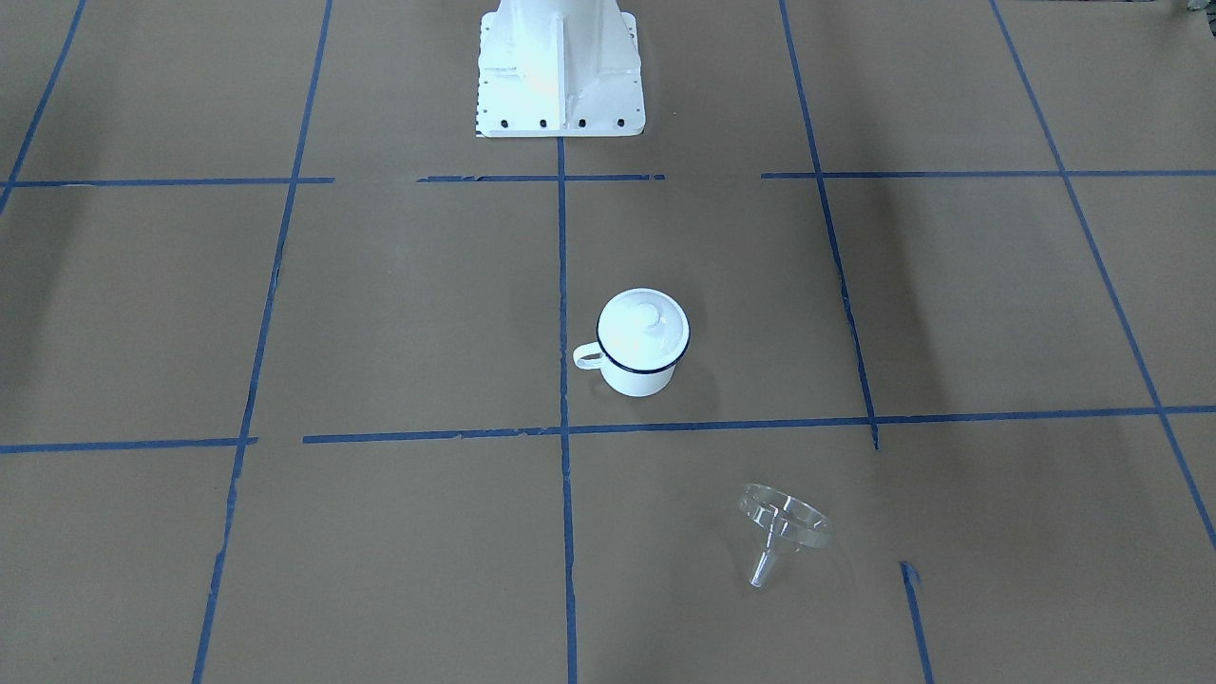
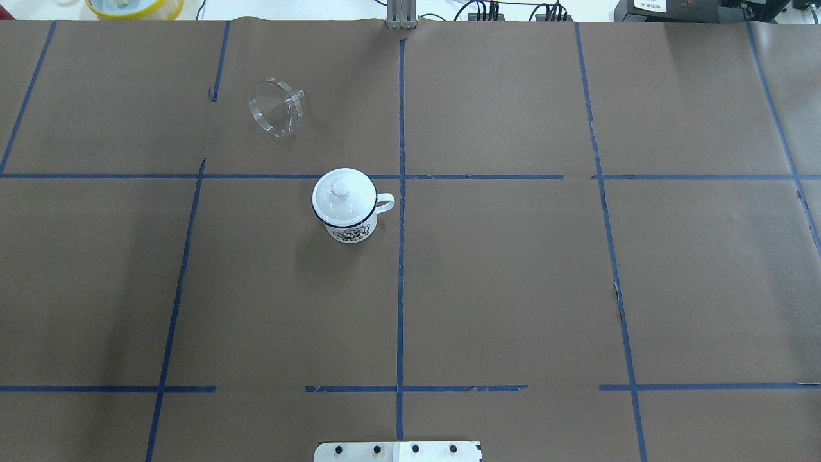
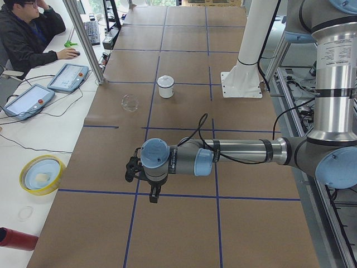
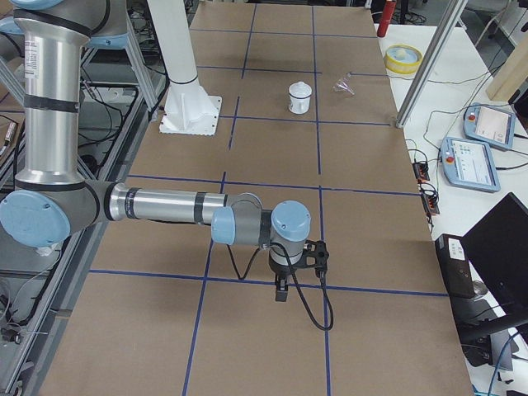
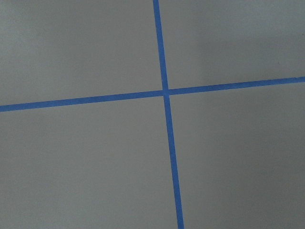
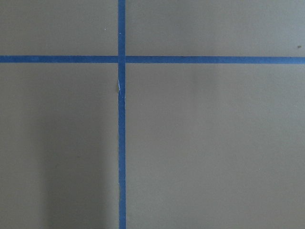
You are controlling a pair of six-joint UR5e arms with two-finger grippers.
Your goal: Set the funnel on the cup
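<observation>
A: Where is the funnel?
B: It lies apparently tipped on its side on the table, near the cup, which carries a white lid, all well apart from both arms' fingers.
A: And the fingers?
B: The left gripper and right gripper hang above the table; both are open.

The brown-papered table, gridded with blue tape, carried the cup upright; the funnel lay on its side, well apart from the cup.
</observation>
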